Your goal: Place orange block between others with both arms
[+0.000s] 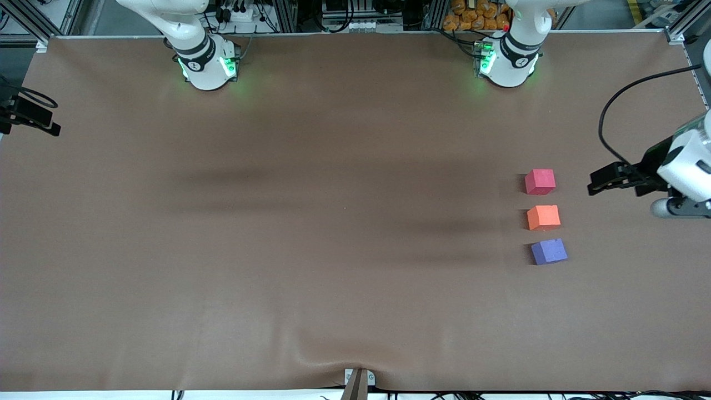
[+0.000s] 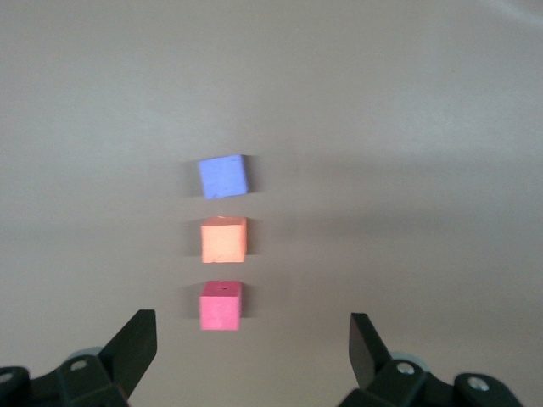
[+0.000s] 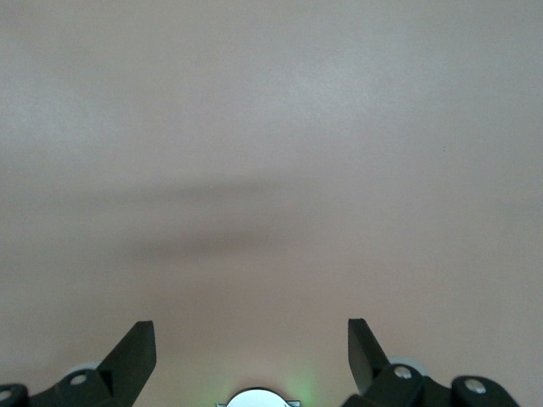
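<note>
Brown table cover (image 1: 311,233) w/ orange items (image 1: 477,15) past its edge.

Three blocks (image 1: 543,216), two arms (image 1: 686,166)

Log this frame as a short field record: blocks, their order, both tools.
orange block: on the table, between the other two, apart from both
pinkish-red block: farther from the front camera
purple-blue block: nearer to the front camera
left tool: open, empty, up in the air at the left arm's end of the table
right tool: open, empty, over bare table

High front camera; both wrist cameras over table (image 1: 333,222).
</note>
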Controlling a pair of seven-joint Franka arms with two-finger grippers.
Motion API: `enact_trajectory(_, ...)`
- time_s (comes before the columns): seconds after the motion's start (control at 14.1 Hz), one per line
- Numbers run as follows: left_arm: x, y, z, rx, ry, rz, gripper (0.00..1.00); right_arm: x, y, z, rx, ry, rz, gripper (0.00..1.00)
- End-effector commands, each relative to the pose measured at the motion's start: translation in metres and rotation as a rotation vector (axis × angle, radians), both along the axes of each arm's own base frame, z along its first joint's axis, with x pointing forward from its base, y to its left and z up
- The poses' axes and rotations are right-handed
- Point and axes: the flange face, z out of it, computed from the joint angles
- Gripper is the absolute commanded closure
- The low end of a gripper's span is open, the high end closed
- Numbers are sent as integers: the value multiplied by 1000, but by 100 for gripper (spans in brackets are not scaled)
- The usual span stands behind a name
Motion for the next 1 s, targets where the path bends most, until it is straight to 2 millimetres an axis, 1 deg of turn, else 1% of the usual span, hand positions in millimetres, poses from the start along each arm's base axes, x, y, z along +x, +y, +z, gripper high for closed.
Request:
enact_trajectory(0.0, -18, 2, 27, 58, -1, -2, 0, -2, 3, 7, 10, -6, 10, 0)
enact_trajectory(0.14, -29, -1, 37, 52, 22, -1, 0, -1, 5, 7, 9, -7, 13, 0)
enact_trajectory(0.28, -39, -2, 54, 52, -1, -9, 0, 0, 11, 6, 6, -7, 25, 0)
enact_trajectory(0.36, -43, -6, 60, 50, -12, -14, 0, 1, 11, 5, 5, -4, 25, 0)
enact_trajectory(0.43, -54, -9, 79, 38, -44, -5, 0, 1, 10, 5, 6, -7, 23, 0)
enact_trajectory(0.5, -63, -12, 89, 35, -62, -14, 0, -1, 2, 6, 11, -11, 7, 0)
enact_trajectory(0.57, -67, -19, 89, 33, -57, -32, 0, -1, -6, 5, 14, -10, -10, 0)
enact_trajectory(0.71, -81, -28, 86, 41, -44, -45, 0, 0, -1, 5, 19, -10, 0, 0)
enact_trajectory(0.78, -84, -33, 80, 44, -26, -49, 0, 0, -1, 5, 19, -10, 0, 0)
enact_trajectory(0.85, -86, -34, 78, 46, -11, -45, 0, -1, -2, 5, 19, -10, -3, 0)
enact_trajectory(0.92, -87, -31, 76, 46, 1, -36, 0, -1, -3, 5, 19, -10, -5, 0)
